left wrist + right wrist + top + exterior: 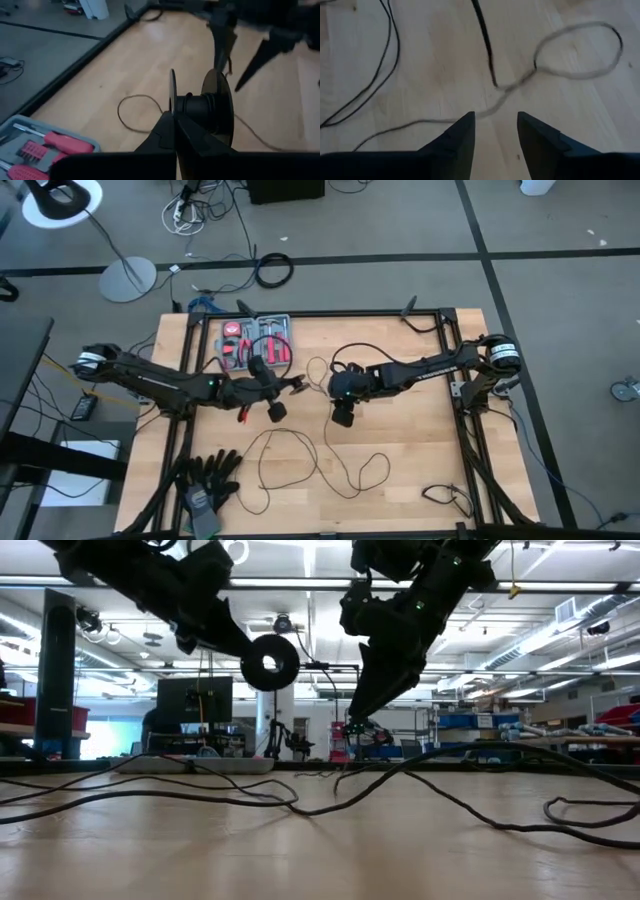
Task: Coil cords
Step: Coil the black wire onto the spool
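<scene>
Left end effector (pixel 175 120) clamped on black spool (pixel 210 105), right end effector (pixel 495 130) apart – empty, above thin cord (pixel 505 92)

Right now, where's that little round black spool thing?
The spool is held off the table in the shut left gripper, near the table's middle, just in front of the red tool tray, with the right gripper beside it.

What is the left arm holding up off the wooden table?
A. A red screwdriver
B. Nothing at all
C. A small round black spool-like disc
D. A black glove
C: the left gripper has its jaws shut on the small round black spool-like disc, which the low view shows hanging clear above the wooden table.
</scene>
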Robot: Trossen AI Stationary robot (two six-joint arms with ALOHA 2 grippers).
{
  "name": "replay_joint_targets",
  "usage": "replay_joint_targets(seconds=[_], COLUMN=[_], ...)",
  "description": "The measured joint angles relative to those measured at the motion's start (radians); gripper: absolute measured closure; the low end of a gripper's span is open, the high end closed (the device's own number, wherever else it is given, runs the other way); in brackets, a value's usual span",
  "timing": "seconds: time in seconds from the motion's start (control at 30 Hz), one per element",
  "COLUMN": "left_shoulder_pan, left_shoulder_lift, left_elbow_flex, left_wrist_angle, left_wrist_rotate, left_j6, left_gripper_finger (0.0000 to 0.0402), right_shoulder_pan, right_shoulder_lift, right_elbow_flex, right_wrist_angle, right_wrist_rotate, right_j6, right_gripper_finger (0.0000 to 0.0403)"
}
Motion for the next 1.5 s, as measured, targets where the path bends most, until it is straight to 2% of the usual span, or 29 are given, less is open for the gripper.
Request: replay_joint_targets(seconds=[0.13, 0.23, 0.37, 0.53, 0.6, 0.67, 0.77, 0.83, 0.93, 1.07, 1.17, 1.23, 1.5], left_shoulder_pan=[-0.013, -0.023, -0.035, -0.035, -0.035, -0.035, -0.035, -0.035, -0.035, -0.035, -0.035, -0.035, -0.035], left_shoulder_lift=[-0.017, -0.018, -0.018, -0.018, -0.018, -0.018, -0.018, -0.018, -0.013, -0.013, -0.013, -0.013, -0.014], left_elbow_flex=[-0.030, -0.039, -0.039, -0.039, -0.039, -0.039, -0.039, -0.039, -0.039, -0.039, -0.039, -0.039, -0.039], left_wrist_angle=[-0.006, -0.006, 0.002, 0.023, 0.035, 0.055, 0.093, 0.110, 0.128, 0.153, 0.157, 0.167, 0.173], left_wrist_rotate=[-0.014, -0.013, -0.013, -0.007, -0.003, -0.002, -0.002, -0.002, -0.003, -0.007, -0.008, -0.008, -0.008], left_j6=[-0.038, -0.063, -0.066, -0.067, -0.066, -0.066, -0.058, -0.058, -0.057, -0.041, -0.040, -0.045, -0.040], left_gripper_finger=[0.0402, 0.0401, 0.0402, 0.0402, 0.0401, 0.0401, 0.0401, 0.0402, 0.0401, 0.0401, 0.0401, 0.0402, 0.0401], right_shoulder_pan=[0.019, 0.046, 0.099, 0.201, 0.257, 0.318, 0.383, 0.387, 0.348, 0.269, 0.227, 0.211, 0.177], right_shoulder_lift=[0.000, 0.000, -0.022, -0.140, -0.207, -0.266, -0.283, -0.234, -0.104, 0.073, 0.164, 0.200, 0.231], right_elbow_flex=[-0.033, -0.091, -0.205, -0.358, -0.421, -0.498, -0.628, -0.691, -0.718, -0.648, -0.567, -0.510, -0.405], right_wrist_angle=[-0.019, -0.028, -0.039, -0.025, 0.025, 0.162, 0.593, 0.897, 1.172, 1.388, 1.432, 1.441, 1.424], right_wrist_rotate=[0.001, 0.006, 0.070, 0.168, 0.272, 0.459, 0.775, 0.859, 0.839, 0.693, 0.569, 0.527, 0.529], right_j6=[0.024, 0.093, 0.230, 0.438, 0.496, 0.542, 0.579, 0.534, 0.394, 0.260, 0.040, -0.052, -0.190], right_gripper_finger=[0.0262, 0.0280, 0.0307, 0.0326, 0.0331, 0.0333, 0.0335, 0.0334, 0.0333, 0.0332, 0.0331, 0.0329, 0.0298])
